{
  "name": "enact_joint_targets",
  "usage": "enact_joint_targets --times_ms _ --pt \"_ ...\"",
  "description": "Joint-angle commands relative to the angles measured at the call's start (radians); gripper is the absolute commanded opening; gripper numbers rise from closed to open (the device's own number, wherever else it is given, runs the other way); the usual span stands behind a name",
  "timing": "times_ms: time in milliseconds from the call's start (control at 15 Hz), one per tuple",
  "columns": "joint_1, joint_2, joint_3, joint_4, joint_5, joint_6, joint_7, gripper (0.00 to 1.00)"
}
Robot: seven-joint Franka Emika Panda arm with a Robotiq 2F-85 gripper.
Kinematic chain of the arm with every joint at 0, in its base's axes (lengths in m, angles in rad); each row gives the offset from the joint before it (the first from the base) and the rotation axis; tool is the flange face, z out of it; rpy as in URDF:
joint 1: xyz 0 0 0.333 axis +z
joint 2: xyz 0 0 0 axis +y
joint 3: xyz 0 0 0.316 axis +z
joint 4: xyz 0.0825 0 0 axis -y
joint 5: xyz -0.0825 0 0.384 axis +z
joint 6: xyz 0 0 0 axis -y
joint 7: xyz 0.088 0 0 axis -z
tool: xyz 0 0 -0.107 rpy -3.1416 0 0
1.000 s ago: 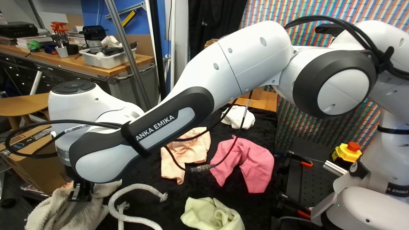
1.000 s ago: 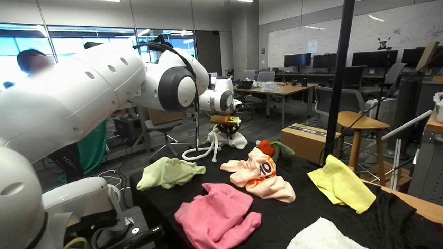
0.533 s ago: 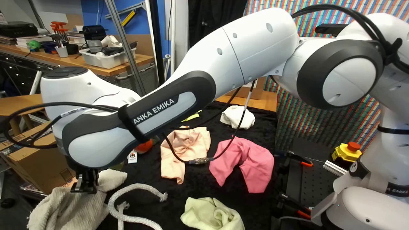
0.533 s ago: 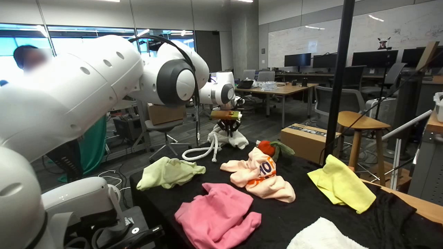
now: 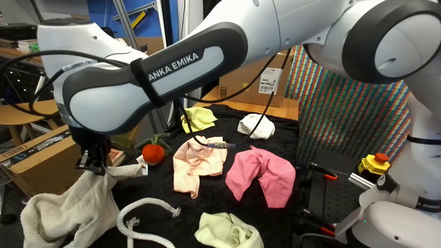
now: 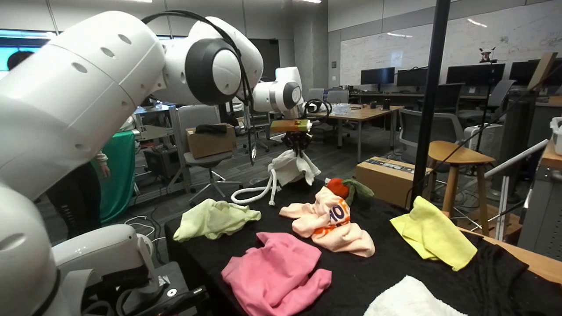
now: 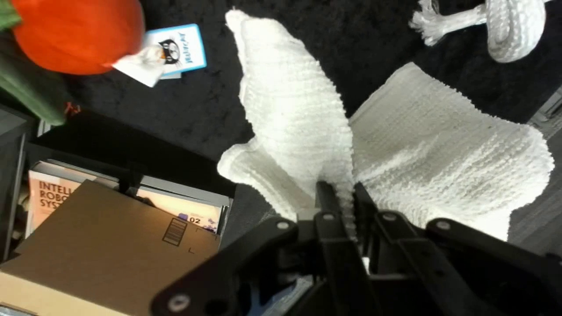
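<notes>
My gripper [image 5: 91, 168] is shut on a white ribbed cloth [image 5: 93, 203], pinching a fold of it between the fingers. In the wrist view the gripper [image 7: 342, 186] has the white ribbed cloth [image 7: 298, 101] between its fingertips, with flaps spreading to both sides. In an exterior view the cloth [image 6: 290, 169] hangs from the gripper [image 6: 298, 147]; its lower part hangs low near the table's far edge. A white rope [image 5: 149, 200] lies beside the cloth. A red plush tomato [image 5: 153, 154] with green leaves and a tag is close by; it also shows in the wrist view [image 7: 83, 35].
On the black-covered table lie peach [image 5: 210, 162], pink [image 5: 260, 168], pale green [image 5: 229, 230], yellow [image 5: 199, 119] and white [image 5: 256, 125] cloths. A cardboard box [image 5: 41, 162] stands past the table edge. A black pole [image 6: 432, 101] rises beside the table.
My gripper has risen, pulling the white ribbed cloth up into a peak with it. The arm has lifted, uncovering the tomato and the yellow cloth. The other cloths have not moved.
</notes>
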Motion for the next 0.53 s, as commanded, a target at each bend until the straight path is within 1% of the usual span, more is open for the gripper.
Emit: enact_joint_targets --times_ms 0,267,333,400,467 --pt "-0.025 -0.197 -0.028 -0.217 -0.01 0.023 0.032 0.07" --pt "-0.05 -0.358 -0.063 -0.378 -0.012 0.057 0.042 0.08" --pt "-0.055 -0.397 -0.074 -0.415 -0.015 0.069 0.046 0.06" --pt "-0.059 -0.435 -0.084 -0.449 -0.017 0.077 0.048 0.07" --pt "-0.063 -0.478 -0.093 -0.483 -0.016 0.085 0.054 0.06"
